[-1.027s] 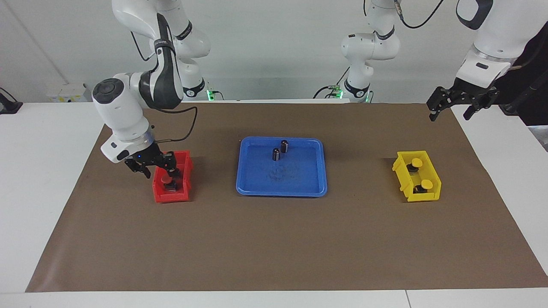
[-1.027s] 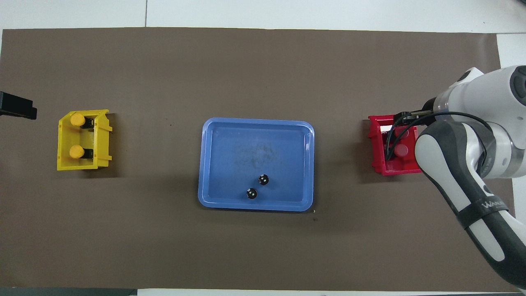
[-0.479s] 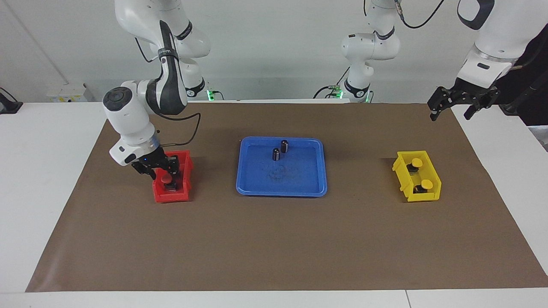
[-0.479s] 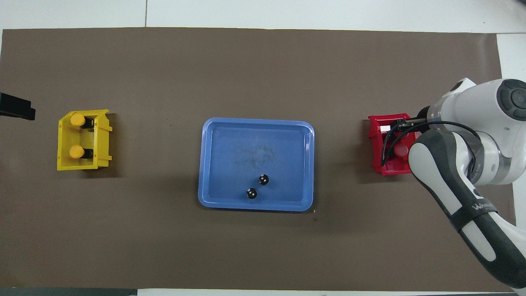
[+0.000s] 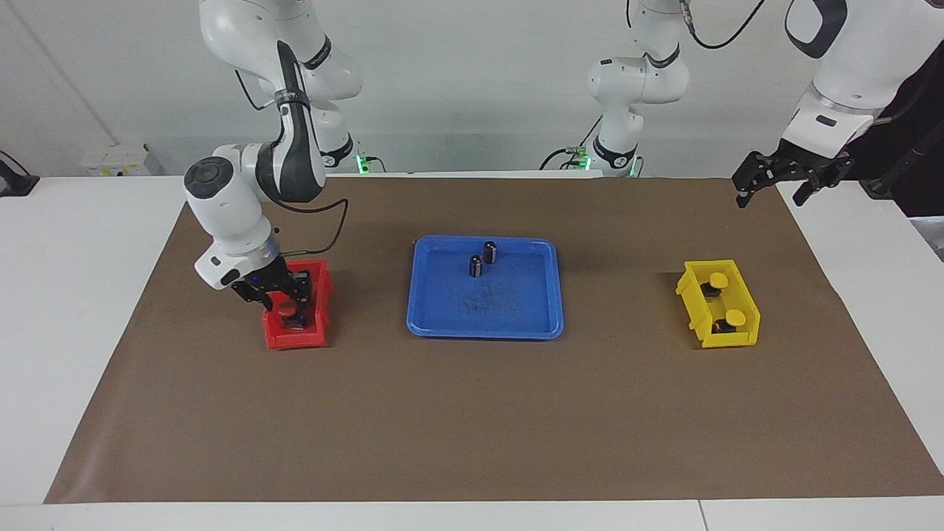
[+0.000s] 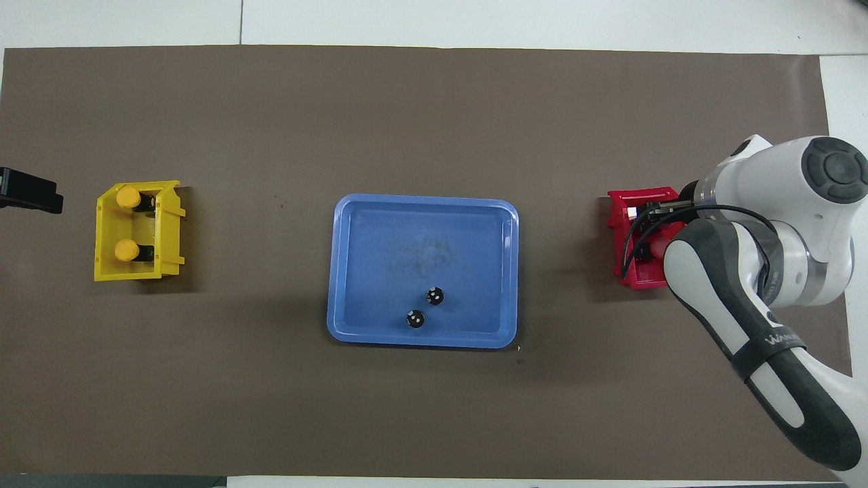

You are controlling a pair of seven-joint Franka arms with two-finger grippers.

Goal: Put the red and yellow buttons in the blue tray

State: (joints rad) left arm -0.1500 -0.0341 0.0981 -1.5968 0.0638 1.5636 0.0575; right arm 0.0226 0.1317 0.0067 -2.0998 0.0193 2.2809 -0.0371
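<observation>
Red bin (image 5: pixel 295 341) now with the right pincer (image 5: pixel 284 302) lower inside it than one second before. Wrist shifted more over the bin, hand brought down to the red button (image 5: pixel 285 312). Meaning for the task, by my judgement: pick of the first red button just beginning, nothing lifted yet. Only one red cap to see in the bin. Second one maybe hidden by the pincer or the arm, not possible to tell.

Right pincer: low in the red bin, directly at the red button. Part open, and not possible to tell if already touching or gripping the button. From above, mostly covered by its own arm.

Left pincer (image 5: pixel 784 175): wide open, holding nothing, up in the air over the side edge of the brown mat (image 5: pixel 472 420) at the left arm's end of the table, waiting. No real change there.

Blue tray (image 5: pixel 516 306) in the middle of the mat, between the two bins, well apart from each. Inside only two dark cylinders (image 5: pixel 490 251) without caps, standing upright in the part nearer to the robots. No red or yellow button in the tray yet. Both yellow buttons (image 5: pixel 717 280) sitting in the yellow bin (image 5: pixel 689 302), untouched. So, by my judgement, all four buttons to be moved, none delivered.
</observation>
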